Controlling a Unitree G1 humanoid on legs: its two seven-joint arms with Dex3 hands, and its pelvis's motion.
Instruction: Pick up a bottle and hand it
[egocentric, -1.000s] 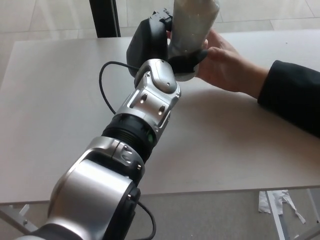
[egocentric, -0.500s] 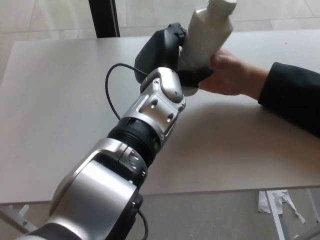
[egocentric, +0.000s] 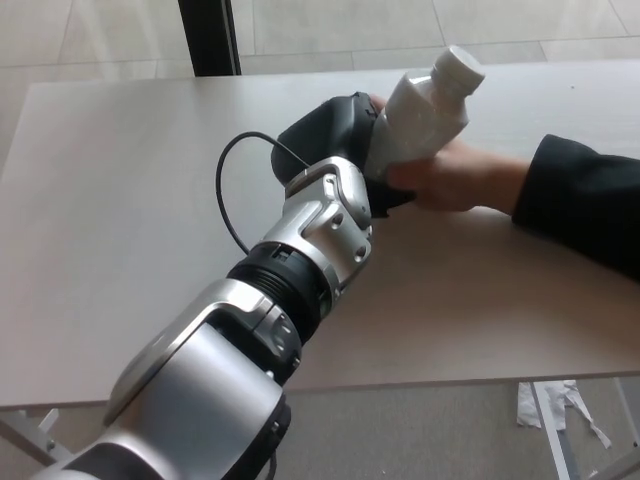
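My left arm (egocentric: 300, 270) reaches out over the table (egocentric: 120, 200). My left hand (egocentric: 335, 135) is loosening its grip on the white bottle (egocentric: 420, 115), tipped to the right. A person's hand (egocentric: 455, 180) is touching the bottle from below.

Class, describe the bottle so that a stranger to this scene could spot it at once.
Follow the silver arm up over the pale table to the robot's black left hand. Between it and a person's hand tilts the bottle: white with a round cap, the only container here.

Likely a lab or office: plain pale table (egocentric: 120, 200), tiled floor (egocentric: 110, 30), dark post (egocentric: 208, 35).
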